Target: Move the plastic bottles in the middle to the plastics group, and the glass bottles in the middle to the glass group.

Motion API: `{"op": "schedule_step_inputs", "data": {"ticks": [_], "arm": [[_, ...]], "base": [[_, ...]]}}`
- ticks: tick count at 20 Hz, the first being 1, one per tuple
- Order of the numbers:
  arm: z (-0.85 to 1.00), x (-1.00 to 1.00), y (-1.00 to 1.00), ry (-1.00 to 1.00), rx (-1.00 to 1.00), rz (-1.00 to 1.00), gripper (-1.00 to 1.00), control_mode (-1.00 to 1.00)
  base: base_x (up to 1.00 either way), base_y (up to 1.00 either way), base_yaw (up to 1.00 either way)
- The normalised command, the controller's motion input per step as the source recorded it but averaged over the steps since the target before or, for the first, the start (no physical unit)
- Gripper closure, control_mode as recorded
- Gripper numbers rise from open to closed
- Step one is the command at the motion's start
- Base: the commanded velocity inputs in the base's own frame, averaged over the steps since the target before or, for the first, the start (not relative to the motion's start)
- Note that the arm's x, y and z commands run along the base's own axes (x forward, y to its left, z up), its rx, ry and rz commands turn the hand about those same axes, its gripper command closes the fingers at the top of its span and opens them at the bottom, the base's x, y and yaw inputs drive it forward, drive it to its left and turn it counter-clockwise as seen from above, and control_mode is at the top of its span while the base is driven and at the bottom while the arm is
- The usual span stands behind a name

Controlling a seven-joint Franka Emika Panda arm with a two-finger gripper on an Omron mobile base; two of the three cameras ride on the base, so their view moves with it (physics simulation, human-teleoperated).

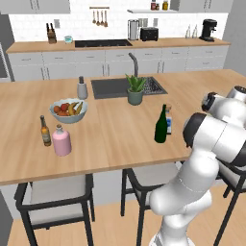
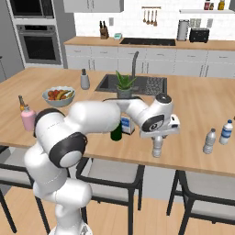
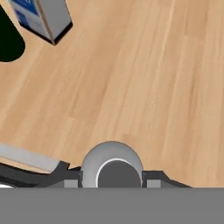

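From the left base view we see the green wine bottle [image 1: 161,126] and the blue-labelled carton [image 1: 168,119] standing close together near the island counter [image 1: 115,129] front edge, with the brown beer bottle [image 1: 45,131] and pink flask [image 1: 61,140] well apart to the left; the arm's bulk hides the hand here, so a swing that way could clip the wine bottle unseen. In the right base view the gripper [image 2: 157,140] sits straight over the small plastic bottle [image 2: 157,147] near the counter's front edge, and the two pale bottles [image 2: 217,136] of the plastics group wait further right; we judge a loose grip could tip the bottle off that edge, and the fingers are too small to read. In the hand view the plastic bottle's body [image 3: 112,168] lies between the fingertips [image 3: 153,179], seemingly touching both, but they are cut off at the bottom, so we cannot tell whether the claw has truly closed on it
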Motion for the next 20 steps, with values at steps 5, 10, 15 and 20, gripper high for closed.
{"op": "schedule_step_inputs", "data": {"ticks": [5,10,15,20], "arm": [[0.10,0.00,-0.39,0.00,0.00,-0.12,1.00,-1.00],[0.00,0.07,-0.45,0.00,0.00,-0.13,1.00,-1.00],[0.01,0.28,-0.42,-0.01,0.00,-0.13,1.00,-1.00],[0.03,0.07,-0.19,-0.01,0.03,-0.06,1.00,-1.00]], "base": [[0.00,0.00,0.00],[0.00,0.00,0.00],[0.00,0.00,0.00],[0.00,0.00,0.00]]}}
